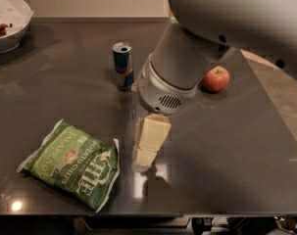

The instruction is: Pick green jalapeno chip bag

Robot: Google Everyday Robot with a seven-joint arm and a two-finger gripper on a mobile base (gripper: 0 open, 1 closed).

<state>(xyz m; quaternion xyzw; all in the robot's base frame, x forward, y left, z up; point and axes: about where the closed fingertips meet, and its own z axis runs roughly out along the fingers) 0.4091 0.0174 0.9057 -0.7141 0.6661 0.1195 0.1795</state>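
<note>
The green jalapeno chip bag (72, 164) lies flat on the dark table (226, 151) at the front left, with white lettering and a small red logo facing up. My gripper (147, 153) hangs from the large grey arm over the table's middle, just right of the bag's right edge and a little above the surface. Its cream fingers point down and toward the front.
A blue and silver drink can (122, 66) stands behind the gripper. A red apple (216, 79) sits to the right, in full view beside the arm. A white bowl (6, 23) with food is at the back left corner. The table's front edge runs just below the bag.
</note>
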